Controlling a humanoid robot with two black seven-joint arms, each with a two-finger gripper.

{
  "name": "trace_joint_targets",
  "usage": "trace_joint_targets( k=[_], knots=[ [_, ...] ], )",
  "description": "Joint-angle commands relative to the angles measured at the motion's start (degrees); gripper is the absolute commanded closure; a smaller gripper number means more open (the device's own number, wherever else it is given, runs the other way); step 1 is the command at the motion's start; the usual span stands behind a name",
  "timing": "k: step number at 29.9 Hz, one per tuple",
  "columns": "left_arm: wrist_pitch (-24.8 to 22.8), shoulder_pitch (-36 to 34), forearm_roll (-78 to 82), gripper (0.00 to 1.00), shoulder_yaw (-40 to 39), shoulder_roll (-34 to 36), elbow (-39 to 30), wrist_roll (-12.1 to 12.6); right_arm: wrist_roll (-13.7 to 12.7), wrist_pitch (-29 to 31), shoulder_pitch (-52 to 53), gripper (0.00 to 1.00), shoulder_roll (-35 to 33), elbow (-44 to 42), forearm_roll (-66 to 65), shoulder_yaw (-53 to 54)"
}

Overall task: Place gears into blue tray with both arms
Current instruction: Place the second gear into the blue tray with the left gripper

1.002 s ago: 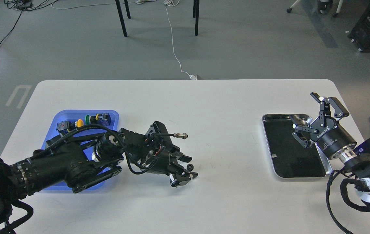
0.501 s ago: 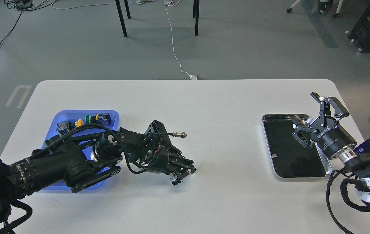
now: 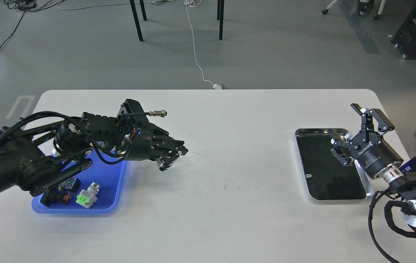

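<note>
My left gripper [image 3: 178, 152] hovers above the white table just right of the blue tray [image 3: 110, 179], its fingers pressed together. No gear shows on the table or between the fingertips; the one it closed on stays hidden inside them. The left arm crosses over the tray's far half and hides it. My right gripper [image 3: 343, 121] stands open with nothing between its fingers, over the far right corner of the silver tray [image 3: 339, 199].
Push-button switches lie in the blue tray's near half: a green-and-white one [image 3: 87, 197], a blue-and-black one [image 3: 69, 183] and a red-and-black one [image 3: 56, 197]. The silver tray's black inside holds nothing visible. Chair legs and cables are on the floor beyond the table.
My left gripper shut on the gear at the table's middle, then rose and swung left and back toward the blue tray. The gear is gone from the table. The right arm barely moved.
</note>
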Motion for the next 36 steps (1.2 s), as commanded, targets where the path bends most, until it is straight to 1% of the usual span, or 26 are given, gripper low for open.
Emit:
trace_joint_targets(
  k=[1,4,8,12,16,19,22,25,29,33,34,36],
  knots=[
    [-0.1,1.0,0.0,0.79,-2.7,9.4,-5.4,0.0,0.0,-0.3,0.0,0.03,0.1,-0.1,0.0,-0.1],
    [0.7,3.3,0.0,0.79,-2.8,14.5,-5.7,0.0,0.0,-0.7,0.0,0.03,0.3,-0.1,0.0,-0.3],
    [2.7,6.5,0.0,0.79,-2.4,17.5,-4.4,0.0,0.0,-0.5,0.0,0.02,0.7,0.1,0.0,-0.3],
    [2.9,9.7,0.0,0.77,-2.8,17.4,-3.7,0.0,0.0,-0.5,0.0,0.01,0.9,0.1,-0.1,-0.3],
    [3.2,10.7,0.0,0.77,-2.8,16.9,1.8,0.0,0.0,-0.5,0.0,0.01,0.8,0.6,-0.1,-0.3],
    [4.4,11.6,0.0,0.77,-2.8,16.9,3.3,0.0,0.0,-0.4,0.1,0.01,0.1,1.4,-0.1,-0.3],
    [4.5,11.7,0.0,0.77,-2.7,16.8,4.0,0.0,0.0,-0.4,0.1,0.01,0.1,1.7,-0.1,-0.3],
    [4.5,12.1,0.0,0.71,-2.7,15.8,6.2,0.0,0.0,-0.4,0.2,0.01,0.1,2.0,-0.1,-0.3],
    [4.5,12.3,0.0,0.69,-2.8,15.0,7.6,0.0,0.0,-0.4,0.2,0.01,0.1,2.5,-0.1,0.0],
    [4.5,12.4,0.0,0.63,-2.3,14.8,8.4,0.0,0.0,-0.4,0.2,0.01,0.1,2.7,0.0,0.4],
    [4.5,12.4,0.0,0.61,-2.2,14.8,8.5,0.0,0.0,-0.4,0.2,0.01,0.2,2.8,0.0,0.4],
    [4.5,12.6,0.0,0.53,-2.1,14.8,8.7,0.0,0.0,-0.4,0.2,0.01,0.3,2.8,0.0,0.5]
  ],
)
